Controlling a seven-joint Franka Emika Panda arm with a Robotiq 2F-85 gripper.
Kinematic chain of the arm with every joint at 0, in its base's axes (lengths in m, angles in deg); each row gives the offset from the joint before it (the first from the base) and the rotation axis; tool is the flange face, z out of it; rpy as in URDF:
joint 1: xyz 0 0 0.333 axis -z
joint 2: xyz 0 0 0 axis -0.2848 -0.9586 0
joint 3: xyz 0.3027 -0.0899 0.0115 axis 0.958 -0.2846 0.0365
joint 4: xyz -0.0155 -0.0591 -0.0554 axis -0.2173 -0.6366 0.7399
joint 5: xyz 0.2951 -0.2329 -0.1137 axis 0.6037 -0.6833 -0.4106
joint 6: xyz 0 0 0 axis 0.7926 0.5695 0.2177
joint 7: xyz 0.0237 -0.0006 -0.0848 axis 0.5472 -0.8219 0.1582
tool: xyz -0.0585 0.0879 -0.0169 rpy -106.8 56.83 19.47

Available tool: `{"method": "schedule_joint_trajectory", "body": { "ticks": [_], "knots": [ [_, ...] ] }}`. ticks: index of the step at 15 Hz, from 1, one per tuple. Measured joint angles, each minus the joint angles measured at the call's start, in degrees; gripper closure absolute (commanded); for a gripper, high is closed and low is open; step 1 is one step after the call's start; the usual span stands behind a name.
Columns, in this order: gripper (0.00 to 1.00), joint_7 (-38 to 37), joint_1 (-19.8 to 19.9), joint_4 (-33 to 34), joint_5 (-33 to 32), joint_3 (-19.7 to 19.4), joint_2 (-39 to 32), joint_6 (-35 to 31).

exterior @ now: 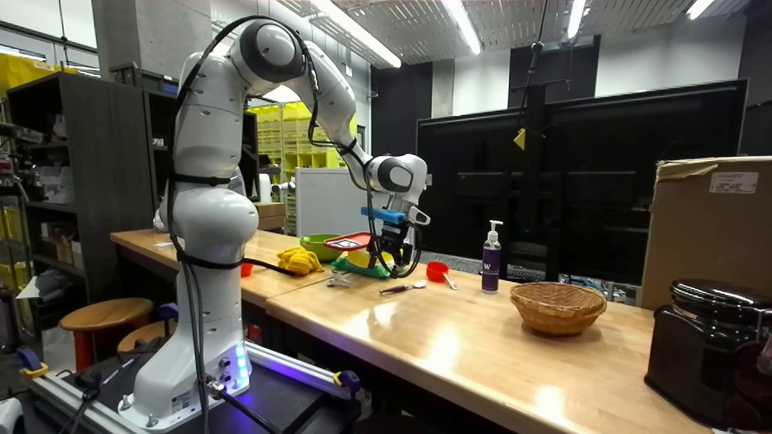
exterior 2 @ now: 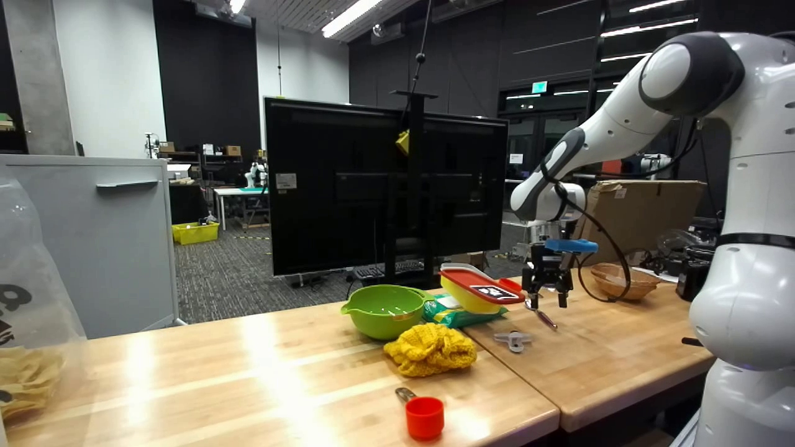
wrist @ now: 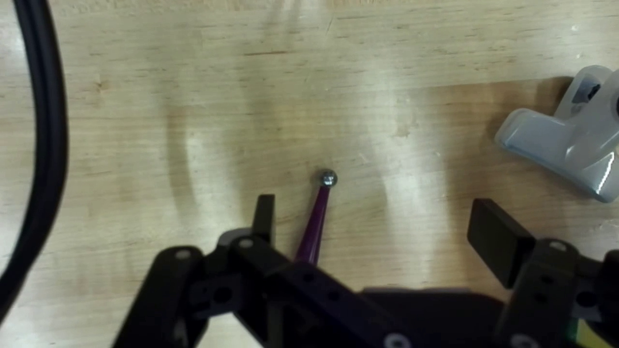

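End effector (wrist: 382, 229) released, spread above purple-handled spoon (exterior: 400, 289), which lies inboard of counter's (exterior: 476, 355) robot-side edge. Plastic clip (wrist: 539, 135) near, toward seam edge; red-lidded yellow container (exterior 2: 470, 300) close by.

Utensil handle (wrist: 315, 224) purple, ball tip (wrist: 329, 178) silver; gripper (wrist: 381, 230) black; clip (wrist: 575, 145) translucent grey; cloth (exterior 2: 431, 349) mustard yellow; bowl (exterior 2: 377, 324) green; tub (exterior 2: 473, 303) yellow, lid (exterior 2: 466, 277) red, tag (exterior 2: 494, 292) black-and-white patterned; measuring cup (exterior 2: 425, 419) red; basket (exterior: 556, 322) brown, woven pattern

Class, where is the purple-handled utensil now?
In an exterior view, the purple-handled utensil lies on the tabletop, just left of a red measuring cup. In the wrist view, its handle shows under the open gripper, left of the pale clip.
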State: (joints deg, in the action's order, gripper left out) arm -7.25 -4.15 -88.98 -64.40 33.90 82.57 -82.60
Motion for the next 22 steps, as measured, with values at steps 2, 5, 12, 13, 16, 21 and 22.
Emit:
{"method": "schedule_joint_trajectory", "body": {
  "ticks": [2,5,12,13,16,21,22],
  "knots": [
    [0.00,0.00,0.00,0.09,0.00,0.00,-0.01,0.07],
    [0.00,-0.01,0.00,0.12,0.00,0.03,-0.04,0.09],
    [0.00,-2.91,-0.02,-0.87,-0.91,0.16,-3.50,-5.62],
    [0.00,-3.54,-0.03,-0.84,-1.52,0.18,-4.13,-6.43],
    [0.00,-4.85,-0.03,-0.11,-3.85,0.18,-6.06,-7.55],
    [0.00,-4.56,-0.05,2.82,-4.95,0.71,-9.23,-7.67],
    [0.00,-4.53,-0.05,2.91,-4.97,0.77,-9.29,-7.67]
  ]
}}
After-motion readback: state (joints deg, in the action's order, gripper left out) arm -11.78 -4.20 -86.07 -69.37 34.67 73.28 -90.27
